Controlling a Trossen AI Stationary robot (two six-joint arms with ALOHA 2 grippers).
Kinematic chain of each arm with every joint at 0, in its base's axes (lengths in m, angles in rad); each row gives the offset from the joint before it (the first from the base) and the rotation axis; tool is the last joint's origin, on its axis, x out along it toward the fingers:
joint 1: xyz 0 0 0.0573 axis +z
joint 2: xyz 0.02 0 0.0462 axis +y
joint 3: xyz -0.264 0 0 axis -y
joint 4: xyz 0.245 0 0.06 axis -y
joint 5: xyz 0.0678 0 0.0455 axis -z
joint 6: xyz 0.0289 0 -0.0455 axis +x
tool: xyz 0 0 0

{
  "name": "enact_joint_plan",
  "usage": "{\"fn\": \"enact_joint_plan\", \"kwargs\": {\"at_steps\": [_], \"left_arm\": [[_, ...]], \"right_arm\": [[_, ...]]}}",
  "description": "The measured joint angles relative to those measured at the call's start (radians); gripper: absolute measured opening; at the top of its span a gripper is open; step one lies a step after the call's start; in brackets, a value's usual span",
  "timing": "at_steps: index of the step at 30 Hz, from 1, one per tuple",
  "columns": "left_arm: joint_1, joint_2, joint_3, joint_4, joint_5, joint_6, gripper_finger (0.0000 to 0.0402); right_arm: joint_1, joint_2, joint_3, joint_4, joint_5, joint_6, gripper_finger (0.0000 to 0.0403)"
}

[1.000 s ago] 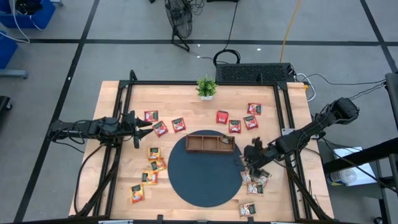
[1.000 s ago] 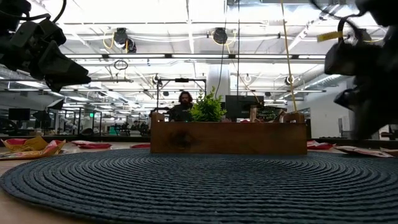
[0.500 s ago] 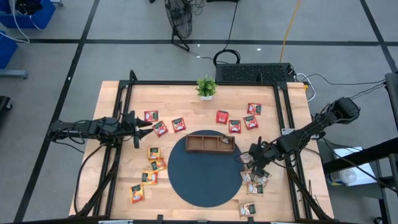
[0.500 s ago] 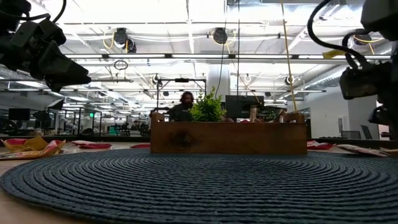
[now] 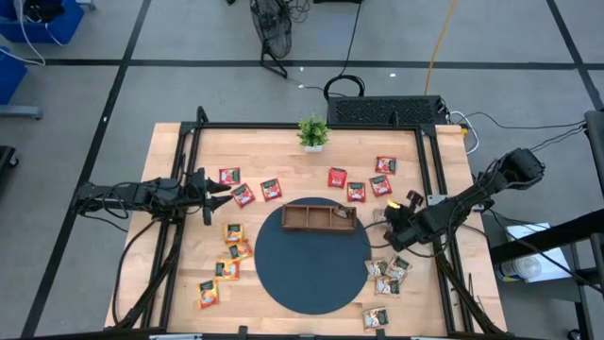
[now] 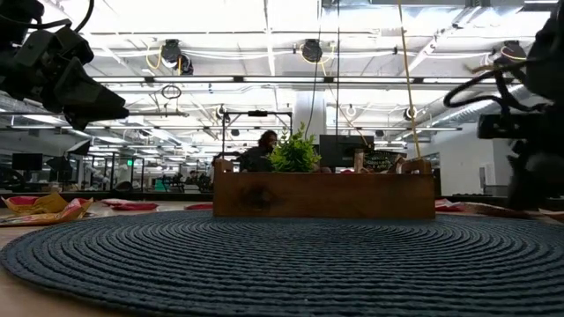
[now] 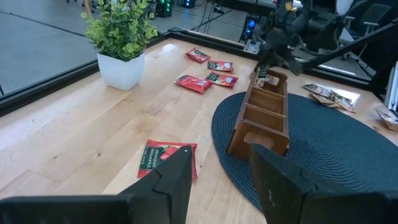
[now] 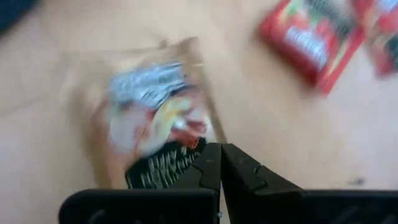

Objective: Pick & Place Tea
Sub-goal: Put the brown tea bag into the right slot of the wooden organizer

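Bare mat point(image 5: 311, 269) lies open before the tray point(image 5: 319, 216); sachets point(image 5: 387, 276) seemingly crowd its right edge.

A wooden table point(image 5: 283, 161) seen from above, framed by black rails. A dark round mat point(image 5: 311, 269) lies near its front edge. A brown wooden tray point(image 5: 319, 216) with 3 compartments sits on the mat's far edge. A small green potted plant point(image 5: 312, 132) in a white pot stands at the table's back edge, well apart from the tray.
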Motion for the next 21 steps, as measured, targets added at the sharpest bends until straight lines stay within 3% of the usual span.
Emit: {"fn": "enact_joint_plan", "kwargs": {"at_steps": [4, 8, 13, 21], "left_arm": [[0.000, 0.000, 0.000, 0.000, 0.000, 0.000, 0.0161], [0.000, 0.000, 0.000, 0.000, 0.000, 0.000, 0.0161], [0.000, 0.000, 0.000, 0.001, 0.000, 0.000, 0.0161], [0.000, 0.000, 0.000, 0.000, 0.000, 0.000, 0.0161]], "right_arm": [[0.001, -0.005, 0.005, 0.079, 0.151, -0.066, 0.0000], [-0.013, -0.007, 0.006, 0.198, 0.181, -0.160, 0.0000], [-0.063, -0.007, 0.006, 0.301, 0.027, -0.225, 0.0000], [-0.087, -0.008, 0.008, 0.333, -0.331, -0.196, 0.0000]]}}
